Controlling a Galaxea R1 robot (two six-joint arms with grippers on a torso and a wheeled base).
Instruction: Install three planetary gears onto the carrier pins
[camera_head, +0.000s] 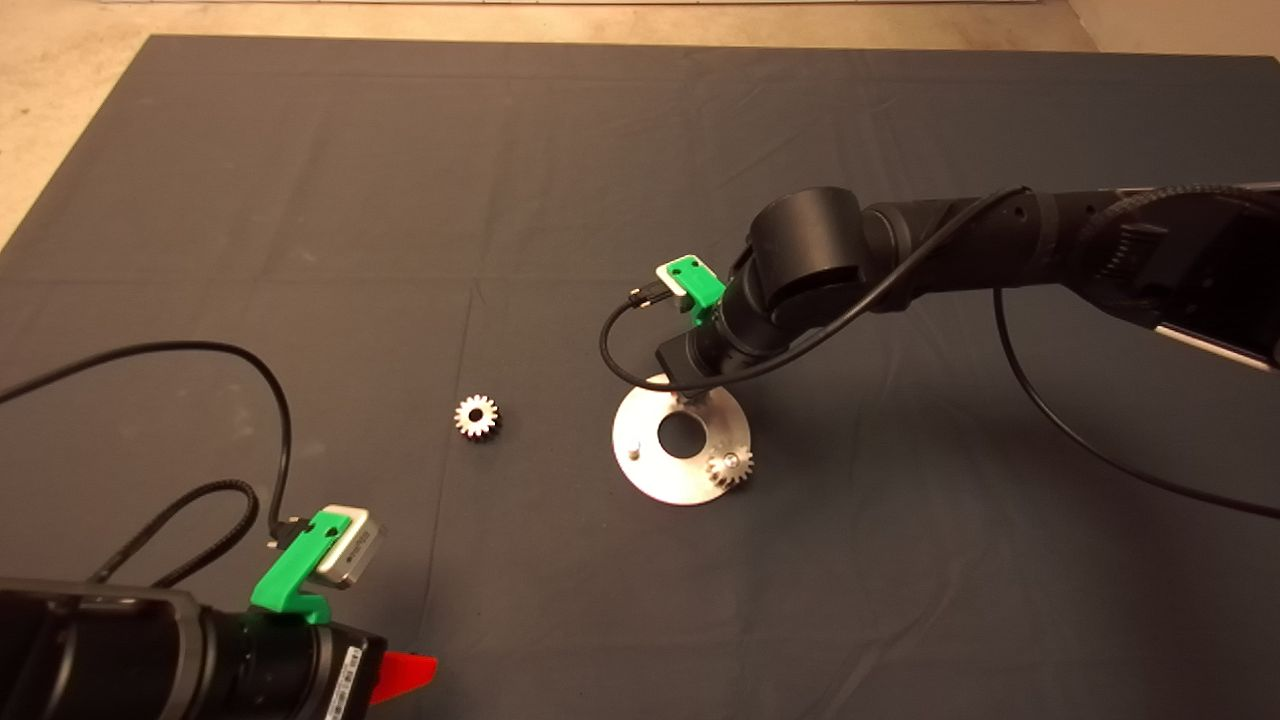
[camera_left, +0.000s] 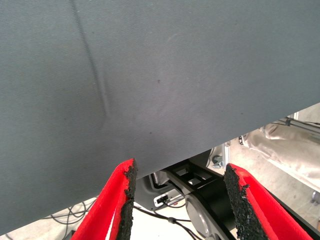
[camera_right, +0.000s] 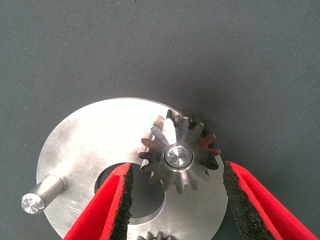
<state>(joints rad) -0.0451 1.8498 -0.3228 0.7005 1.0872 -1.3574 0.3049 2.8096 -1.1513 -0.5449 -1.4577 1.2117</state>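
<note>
Right gripper (camera_right: 175, 200) open astride gear (camera_right: 179, 155), seemingly seated on pin.

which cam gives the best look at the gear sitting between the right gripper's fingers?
Right wrist view: the gear is mid-frame, seated on its pin on the carrier disc, with the open right gripper straddling it, pads clear. Head view hides it behind the right arm. Left wrist view shows no gear.
</note>
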